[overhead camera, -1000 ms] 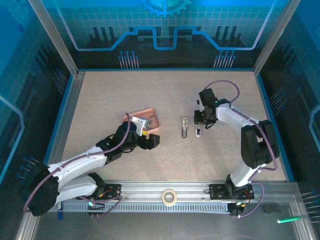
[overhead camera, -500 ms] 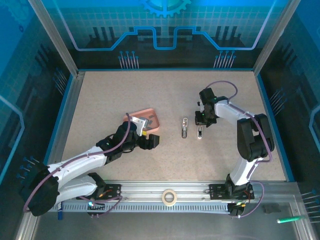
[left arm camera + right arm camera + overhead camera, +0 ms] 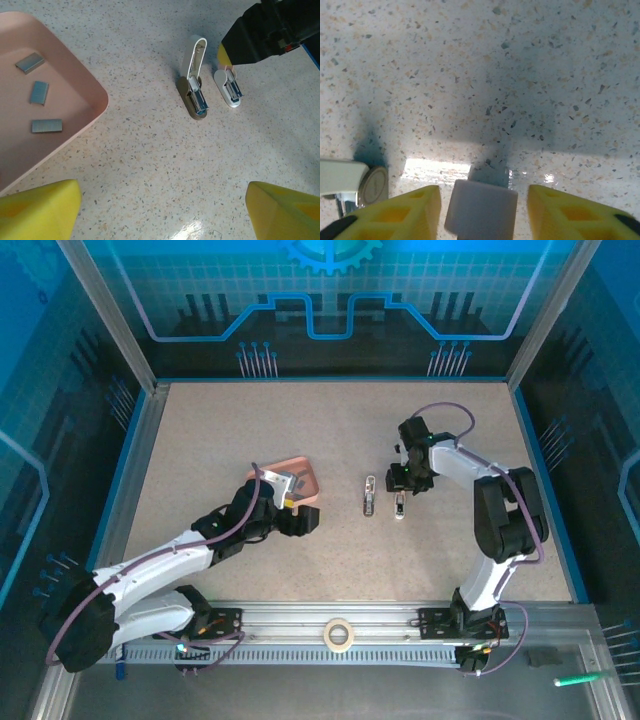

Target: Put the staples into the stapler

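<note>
Yellow fingers [image 3: 42,210] of the left gripper [image 3: 165,207] stand wide apart above the bare speckled desk [image 3: 150,165], gripping nothing. Near one of them juts the corner of the pink tray [image 3: 75,100]. Three dark grey staples [image 3: 39,93] lie on its floor, each apart from the others. The right gripper [image 3: 482,212] has its fingers [image 3: 575,212] narrowly spread on either side of a white stapler part [image 3: 481,205]. A thin gap shows on each side, so they straddle the part rather than squeeze it. Just beside that part the stapler [image 3: 194,85] lies on the desk, its white top arm swung up from the tan base and its metal channel exposed. From overhead, the stapler and the part sit side by side between the two arms. The tray lies apart from them on the left arm's side.
</note>
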Robot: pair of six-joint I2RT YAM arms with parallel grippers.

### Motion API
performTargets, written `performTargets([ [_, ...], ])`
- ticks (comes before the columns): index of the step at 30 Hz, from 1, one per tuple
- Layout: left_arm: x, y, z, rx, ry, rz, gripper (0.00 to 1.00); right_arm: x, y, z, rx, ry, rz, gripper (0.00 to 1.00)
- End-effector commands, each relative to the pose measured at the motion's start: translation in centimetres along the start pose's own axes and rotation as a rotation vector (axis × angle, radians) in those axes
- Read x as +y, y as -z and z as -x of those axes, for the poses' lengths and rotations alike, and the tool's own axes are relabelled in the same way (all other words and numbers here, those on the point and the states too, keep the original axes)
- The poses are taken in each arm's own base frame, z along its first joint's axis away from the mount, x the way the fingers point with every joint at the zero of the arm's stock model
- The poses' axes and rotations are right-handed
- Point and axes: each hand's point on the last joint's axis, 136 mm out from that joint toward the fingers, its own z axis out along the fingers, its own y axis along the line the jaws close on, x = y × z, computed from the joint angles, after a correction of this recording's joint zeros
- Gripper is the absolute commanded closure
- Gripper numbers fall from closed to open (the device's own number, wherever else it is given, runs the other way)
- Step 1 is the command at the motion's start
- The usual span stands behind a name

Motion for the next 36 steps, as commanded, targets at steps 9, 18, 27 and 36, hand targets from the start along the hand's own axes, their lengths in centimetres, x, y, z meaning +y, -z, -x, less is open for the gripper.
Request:
performTargets([
  [9,3.0,2.2,3.4,0.021,0.207,0.139,0.13,3.0,10.1,0.8,-0.226,0.012,0.045,0.41],
  [18,5.1,2.6,6.0,0.162,0.21,0.274,0.23,7.6,10.1,-0.7,-0.279,-0.009,0.128,0.42],
  [27,7.4,0.4,6.4,0.38,0.103,0.373,0.4,9.6,10.5,-0.1,-0.316,-0.038,0.168,0.43],
  [36,10.0,-3.0,5.9,0.534,0.074,0.428,0.54,10.0,10.5,1.4,-0.409,-0.096,0.161,0.43],
])
